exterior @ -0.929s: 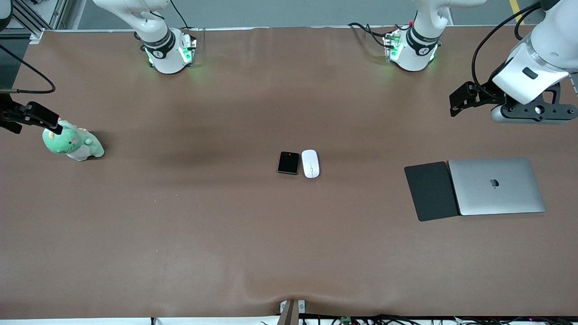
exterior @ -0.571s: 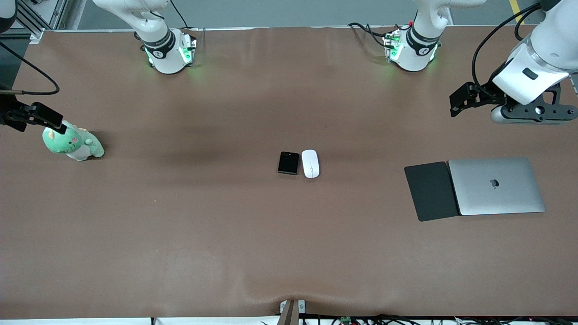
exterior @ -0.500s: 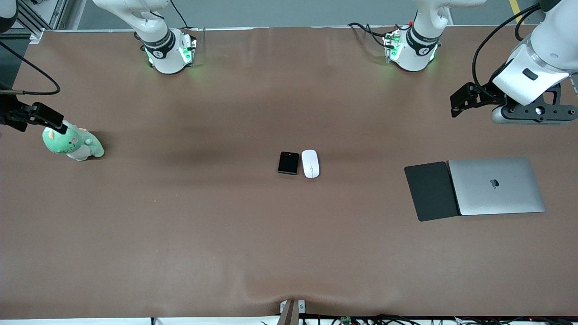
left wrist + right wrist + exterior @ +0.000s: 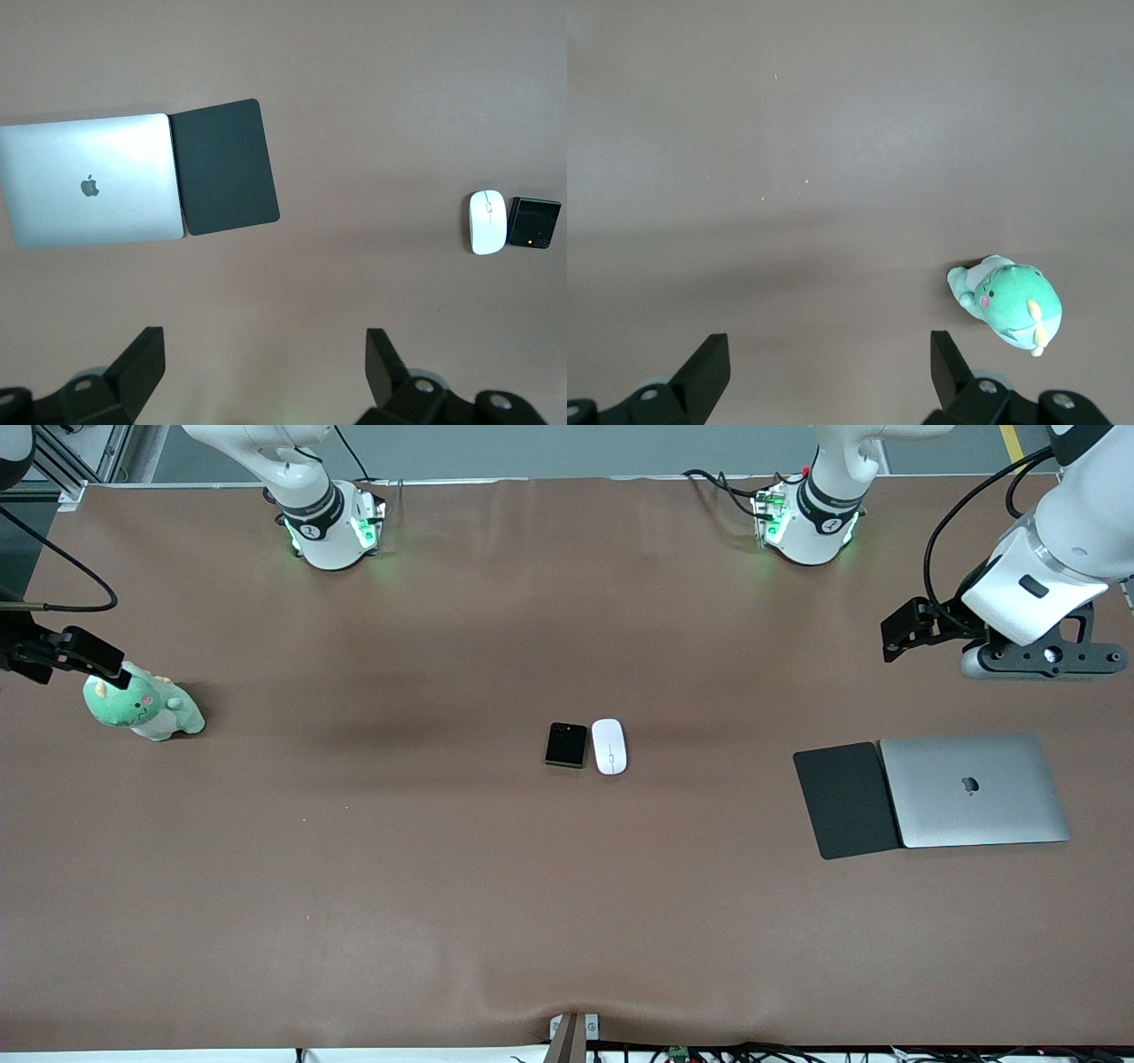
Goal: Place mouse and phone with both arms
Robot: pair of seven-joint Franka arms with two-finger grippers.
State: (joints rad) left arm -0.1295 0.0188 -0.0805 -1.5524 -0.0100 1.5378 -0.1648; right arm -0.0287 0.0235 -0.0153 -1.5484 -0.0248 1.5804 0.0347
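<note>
The white oval mouse (image 4: 609, 746) and the small black phone (image 4: 566, 744) lie side by side in the middle of the table, the mouse toward the left arm's end. Both also show in the left wrist view, the mouse (image 4: 487, 221) and the phone (image 4: 534, 222). My left gripper (image 4: 1032, 657) hangs over bare table near the laptop, well away from them, and is open and empty in the left wrist view (image 4: 263, 354). My right gripper (image 4: 830, 354) is open and empty over bare table beside the green plush. In the front view only its black wrist bracket (image 4: 75, 651) shows at the edge.
A closed silver laptop (image 4: 974, 790) lies toward the left arm's end with a flat black pad (image 4: 846, 800) beside it. They also show in the left wrist view, laptop (image 4: 89, 181) and pad (image 4: 223, 166). A green plush dinosaur (image 4: 142, 707) sits at the right arm's end, also seen in the right wrist view (image 4: 1010, 305).
My left hand has shifted slightly downward in the front view. The right hand has barely moved. Mouse and phone have not moved.
</note>
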